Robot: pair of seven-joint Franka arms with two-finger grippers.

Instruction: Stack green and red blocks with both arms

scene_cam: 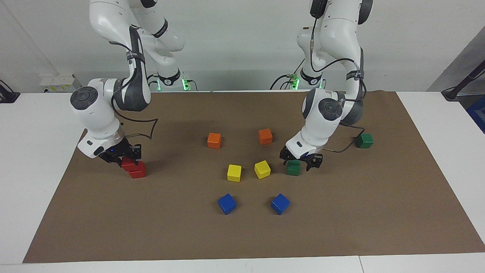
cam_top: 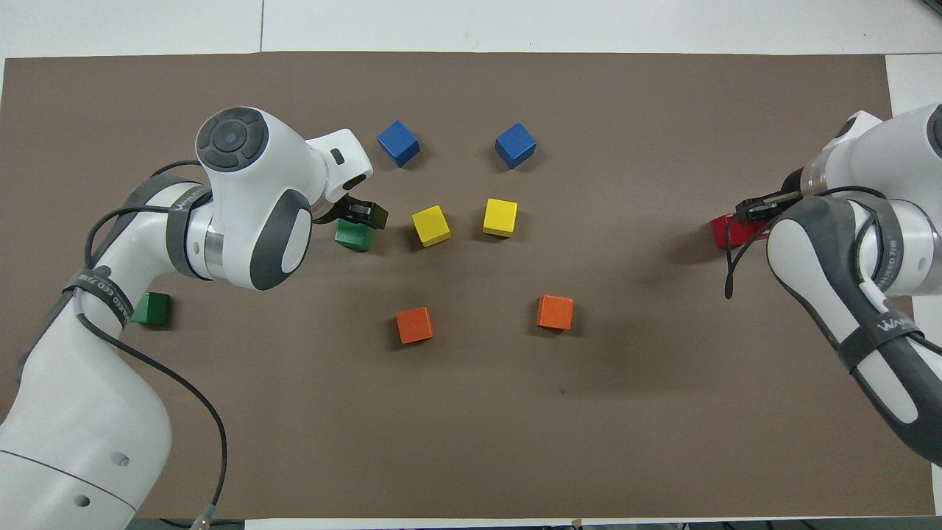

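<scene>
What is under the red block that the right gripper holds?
The second red block lies under the held red block, which the right gripper grips shut. The two sit slightly offset. Whether they touch is hidden by the fingers.

Bright, even overhead light; soft shadows under arms; sharp focus throughout.
</scene>
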